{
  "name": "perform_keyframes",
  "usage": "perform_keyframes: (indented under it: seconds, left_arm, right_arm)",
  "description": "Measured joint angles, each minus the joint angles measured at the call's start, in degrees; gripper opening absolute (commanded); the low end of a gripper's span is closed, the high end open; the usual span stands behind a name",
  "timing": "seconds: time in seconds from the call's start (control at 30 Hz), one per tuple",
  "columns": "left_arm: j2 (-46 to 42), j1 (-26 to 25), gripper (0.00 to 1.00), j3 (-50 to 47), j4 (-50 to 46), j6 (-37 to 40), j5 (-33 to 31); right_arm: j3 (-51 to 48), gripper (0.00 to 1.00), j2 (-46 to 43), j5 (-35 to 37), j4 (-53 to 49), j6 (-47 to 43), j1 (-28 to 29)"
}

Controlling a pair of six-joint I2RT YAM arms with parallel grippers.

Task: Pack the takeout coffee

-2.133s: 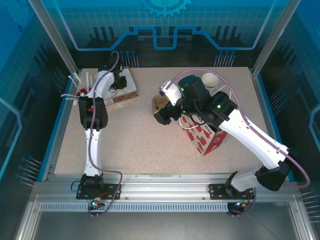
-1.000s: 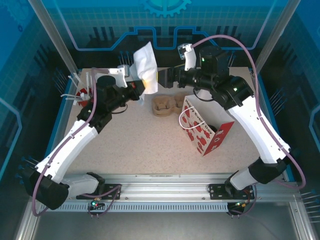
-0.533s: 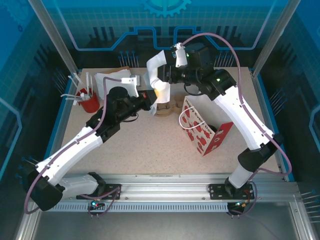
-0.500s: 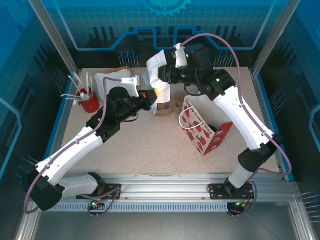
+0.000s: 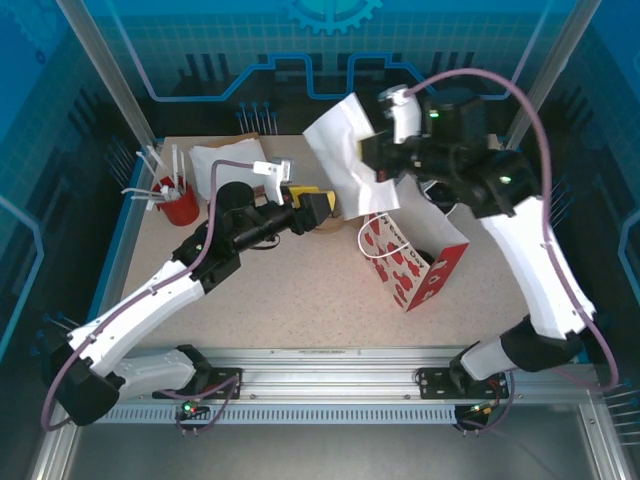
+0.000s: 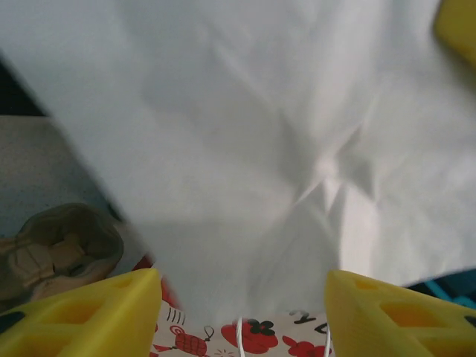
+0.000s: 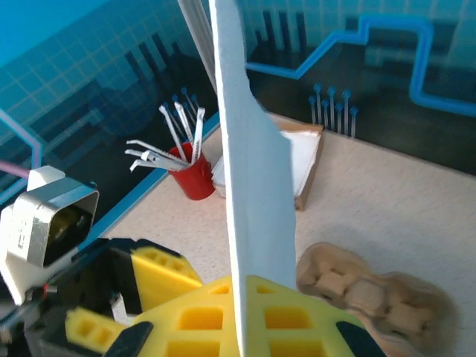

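Observation:
The takeout coffee is out of view. My right gripper is shut on a white paper napkin, held up in the air to the back left of the red-and-white patterned gift bag. In the right wrist view the yellow fingers pinch the napkin edge-on. My left gripper is open, just left of the napkin and over the cardboard cup carrier. In the left wrist view its fingers stand wide apart below the napkin, with the bag's rim between them.
A red cup of plastic cutlery and a stack of napkins stand at the back left. The cardboard carrier lies mid-table beside the bag. The left gripper is close under the right one.
The right gripper has taken the napkin from the left one and lifted it, to the back left of the bag. The left gripper has moved to the right and now stands open by the carrier.

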Motion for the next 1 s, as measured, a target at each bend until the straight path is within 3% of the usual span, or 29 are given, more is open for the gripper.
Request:
perform_keyframes:
  seconds: [0.23, 0.37, 0.7, 1.0]
  left_arm:
    - [-4.66, 0.0, 0.67, 0.5, -5.49, 4.0, 2.08]
    - [-4.7, 0.0, 0.67, 0.87, -8.98, 5.07, 2.03]
    - [-3.96, 0.0, 0.68, 0.92, -14.38, 6.45, 1.33]
    - [-2.8, 0.0, 0.68, 1.01, -15.98, 7.15, 1.14]
  right_arm:
    - [11.37, 0.0, -4.9, -5.09, -15.8, -9.14, -11.65]
    - [13.68, 0.0, -4.17, -5.07, -22.01, -12.74, -15.15]
    - [7.1, 0.0, -0.9, -2.05, -27.43, -17.64, -17.29]
    - [0.37, 0.0, -4.96, 0.13, -28.52, -20.35, -17.4]
